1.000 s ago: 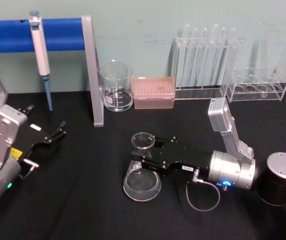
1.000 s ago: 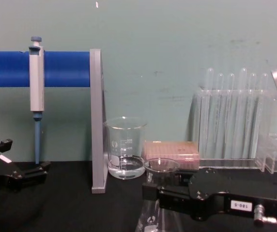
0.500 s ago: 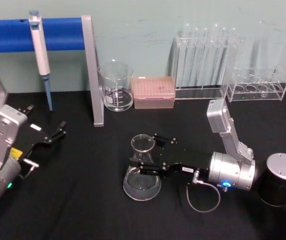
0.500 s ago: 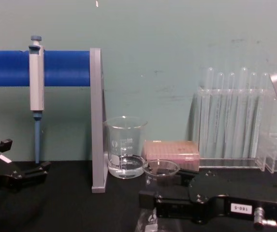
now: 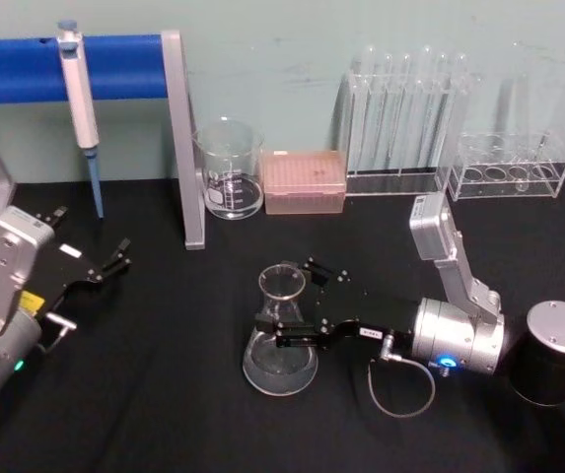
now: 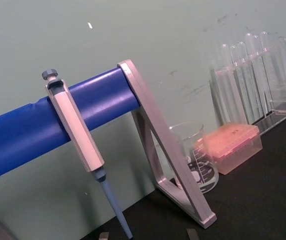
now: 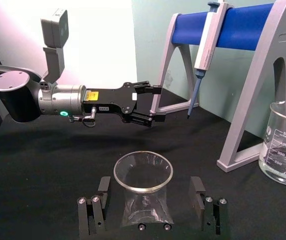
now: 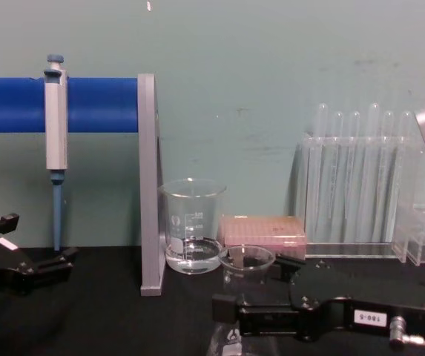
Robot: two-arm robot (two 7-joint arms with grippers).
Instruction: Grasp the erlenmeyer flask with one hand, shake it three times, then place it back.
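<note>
Erlenmeyer flask (image 5: pixel 282 330) stands upright on the black table (image 5: pixel 164 414), center-front, well in front of the beaker (image 5: pixel 229 169) & the pink tip box (image 5: pixel 304 181). Right gripper (image 5: pixel 292 304) reaches in from the robot's right at neck height, fingers spread, one each side of the neck. In the right wrist view there's a visible gap betw. each finger pad (image 7: pixel 198 187) & the glass, so not touching, nothing pinched. Chest view: right gripper (image 8: pixel 231 300) sits just under the flared rim.

Left gripper (image 5: pixel 114 260) parked far left, jaws apart, empty.

Judgement: this is the release after put-back, not pre-grasp. For any new grasp: keep neck centered betw. fingers, close evenly so the flask isn't pushed sideways, pinch below the flare so the rim stops slip. Glass is slick & base-heavy; lift straight up before shaking. For now: pull straight back w/ fingers wide, don't clip the neck or tip it.
</note>
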